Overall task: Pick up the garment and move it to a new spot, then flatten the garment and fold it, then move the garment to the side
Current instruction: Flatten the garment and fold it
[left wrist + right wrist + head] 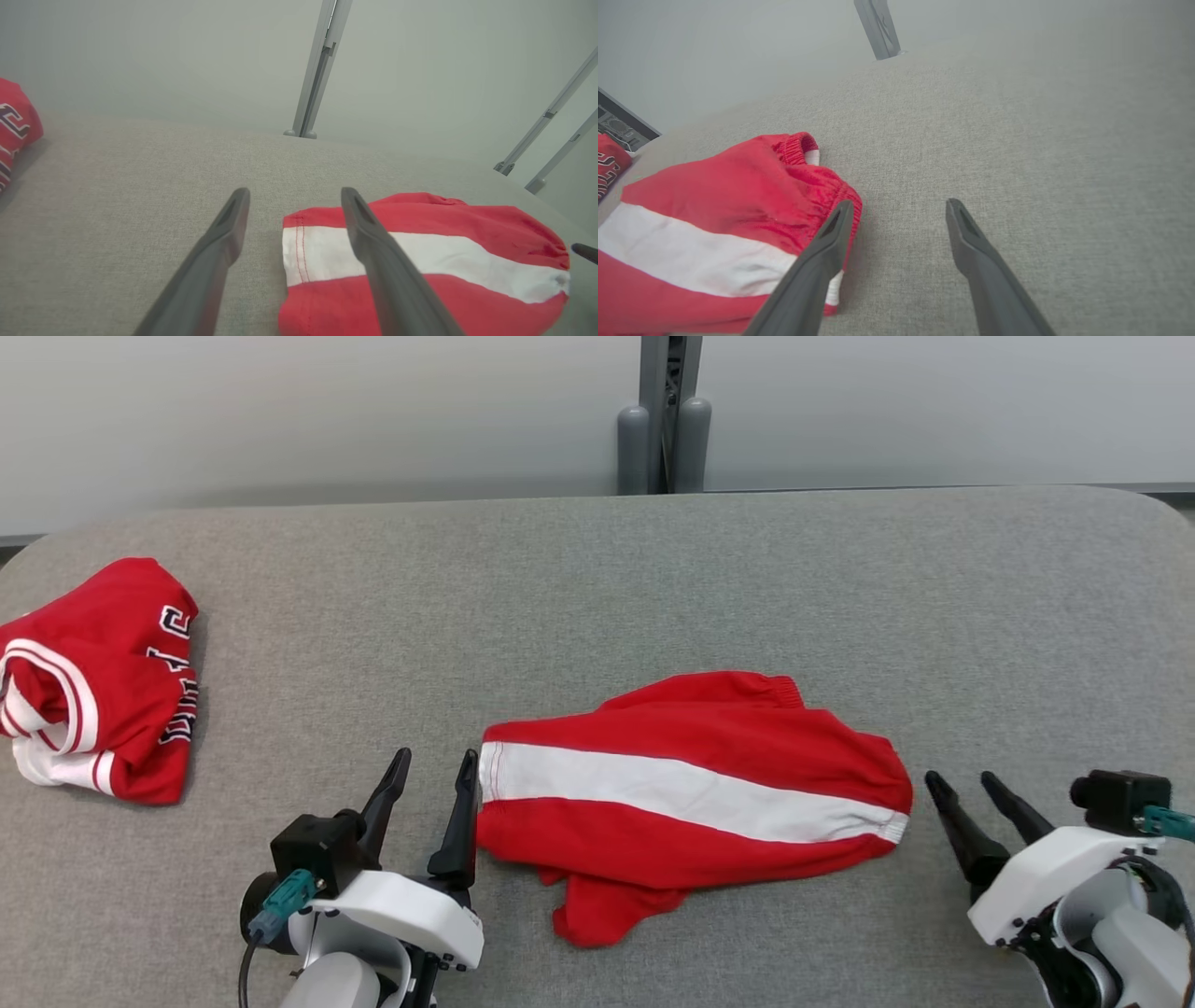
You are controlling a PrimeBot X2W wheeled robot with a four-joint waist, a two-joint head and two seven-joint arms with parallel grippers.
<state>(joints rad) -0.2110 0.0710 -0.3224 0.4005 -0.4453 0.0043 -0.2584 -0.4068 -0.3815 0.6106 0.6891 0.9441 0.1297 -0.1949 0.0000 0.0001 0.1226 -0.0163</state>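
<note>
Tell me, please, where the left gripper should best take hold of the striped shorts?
Probably the stitched hem at the left end of the shorts, approached from the left: that edge lies straight and flat just beside the open left gripper.

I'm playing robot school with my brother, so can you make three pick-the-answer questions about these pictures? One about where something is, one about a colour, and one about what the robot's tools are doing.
1. Where does the crumpled red jersey with white trim and dark letters lie on the grey cloth-covered table?
A) far left
B) in the middle
C) far right

2. What colour is the wide stripe on the red fabric shorts?
A) blue
B) white
C) black

3. How are the left tool and the right tool?
A) both open, gripping nothing
B) both shut on the shorts
C) one open, one shut

Answers:
1 A, it sits by the table's left edge in the head view.
2 B, a white band runs along the shorts.
3 A, each tool's fingers stand apart.
</note>
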